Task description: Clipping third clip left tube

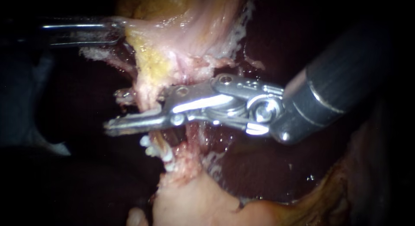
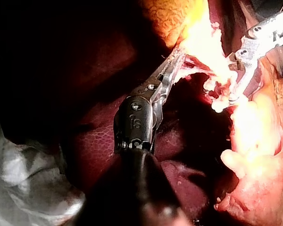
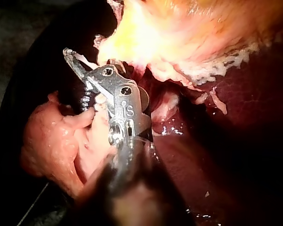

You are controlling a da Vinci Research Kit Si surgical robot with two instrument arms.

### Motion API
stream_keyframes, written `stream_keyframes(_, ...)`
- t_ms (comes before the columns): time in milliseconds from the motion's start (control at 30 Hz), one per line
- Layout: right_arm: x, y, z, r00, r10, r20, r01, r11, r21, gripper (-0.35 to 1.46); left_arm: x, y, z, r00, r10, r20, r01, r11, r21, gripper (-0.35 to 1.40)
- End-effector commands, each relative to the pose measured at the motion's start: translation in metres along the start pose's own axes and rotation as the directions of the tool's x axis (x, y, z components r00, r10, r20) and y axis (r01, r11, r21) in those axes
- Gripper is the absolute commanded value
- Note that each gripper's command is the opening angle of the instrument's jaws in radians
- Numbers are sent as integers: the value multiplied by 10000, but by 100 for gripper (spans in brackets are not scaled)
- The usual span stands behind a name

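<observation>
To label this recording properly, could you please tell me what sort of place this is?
Likely a surgical practice bench: the left instrument and right instrument work at a clipped tube, over liver lying beside crumpled cloth.

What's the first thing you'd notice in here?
The shiny right instrument, reaching across the middle with its tip straddling the pale tube. Just below it, small white clips sit on that tube. At the upper left, the left instrument holds pale tissue.
</observation>
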Motion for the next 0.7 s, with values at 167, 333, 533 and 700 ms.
stream_keyframes(167,0,2,-2,9963,850,-81,-851,9963,-142,-16,0,0,0,10000,1,-1,-1,10000,-1,-35)
stream_keyframes(333,-4,6,-7,9852,1708,-173,-1710,9852,-98,-35,0,0,0,10000,0,-2,0,10000,2,-35)
stream_keyframes(533,-8,7,-8,9852,1713,110,-1711,9850,-215,-35,0,0,1,10000,-1,-3,1,10000,6,-35)
stream_keyframes(700,-8,7,-7,9852,1713,111,-1710,9850,-212,-35,0,0,1,10000,-1,-3,1,10000,7,-35)
